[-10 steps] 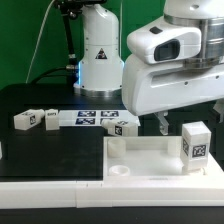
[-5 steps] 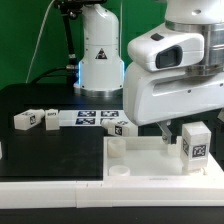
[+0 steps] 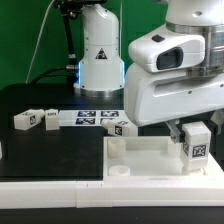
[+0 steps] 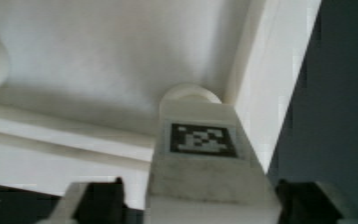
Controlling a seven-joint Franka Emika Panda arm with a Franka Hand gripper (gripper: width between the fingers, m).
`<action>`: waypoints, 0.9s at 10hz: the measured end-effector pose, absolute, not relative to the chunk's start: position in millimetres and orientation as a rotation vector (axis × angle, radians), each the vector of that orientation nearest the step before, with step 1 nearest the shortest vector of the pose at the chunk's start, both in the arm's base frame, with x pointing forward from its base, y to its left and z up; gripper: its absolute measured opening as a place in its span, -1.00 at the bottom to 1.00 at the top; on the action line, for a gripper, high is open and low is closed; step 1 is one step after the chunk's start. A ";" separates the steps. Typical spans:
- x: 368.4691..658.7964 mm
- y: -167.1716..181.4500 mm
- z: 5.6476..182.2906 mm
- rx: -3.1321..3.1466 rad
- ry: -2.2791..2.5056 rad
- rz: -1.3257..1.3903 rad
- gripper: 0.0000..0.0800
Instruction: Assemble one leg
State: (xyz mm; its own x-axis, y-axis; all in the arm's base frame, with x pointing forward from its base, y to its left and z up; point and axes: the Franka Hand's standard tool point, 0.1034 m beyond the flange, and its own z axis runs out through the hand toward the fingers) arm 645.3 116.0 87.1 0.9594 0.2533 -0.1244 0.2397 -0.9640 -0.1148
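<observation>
The leg (image 3: 197,145), a small white square post with a black-and-white tag, stands upright in the corner of the white tray (image 3: 140,152) on the exterior view's right. My gripper (image 3: 190,131) has come down over its top. In the wrist view the leg (image 4: 202,140) runs up between my two dark fingers (image 4: 98,203), which are still closing, with gaps showing at its two sides. The gripper (image 4: 208,205) is not yet shut on the leg. The leg's foot rests against the tray's raised wall (image 4: 274,60).
Three more white legs with tags lie on the black table: two (image 3: 25,120) (image 3: 49,119) at the exterior view's left and one (image 3: 124,127) near the middle. The marker board (image 3: 92,118) lies behind them. A round socket (image 3: 121,170) sits in the tray's near corner.
The arm moved toward the exterior view's right and down over the leg; a finger now covers part of the leg's side. The leg has not moved.
</observation>
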 end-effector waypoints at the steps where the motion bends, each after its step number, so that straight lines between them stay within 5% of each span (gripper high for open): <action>1: 645.3 116.3 87.1 -3.014 -0.356 0.212 -0.24; 3: 645.3 116.3 87.2 -3.014 -0.357 0.212 -0.27; 9: 643.7 116.8 86.5 -2.990 0.778 0.216 -0.27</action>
State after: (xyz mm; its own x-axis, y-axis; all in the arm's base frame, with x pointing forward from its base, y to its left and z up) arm 643.7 116.8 86.5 0.8642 -0.4816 -0.1460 -0.4878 -0.8729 -0.0082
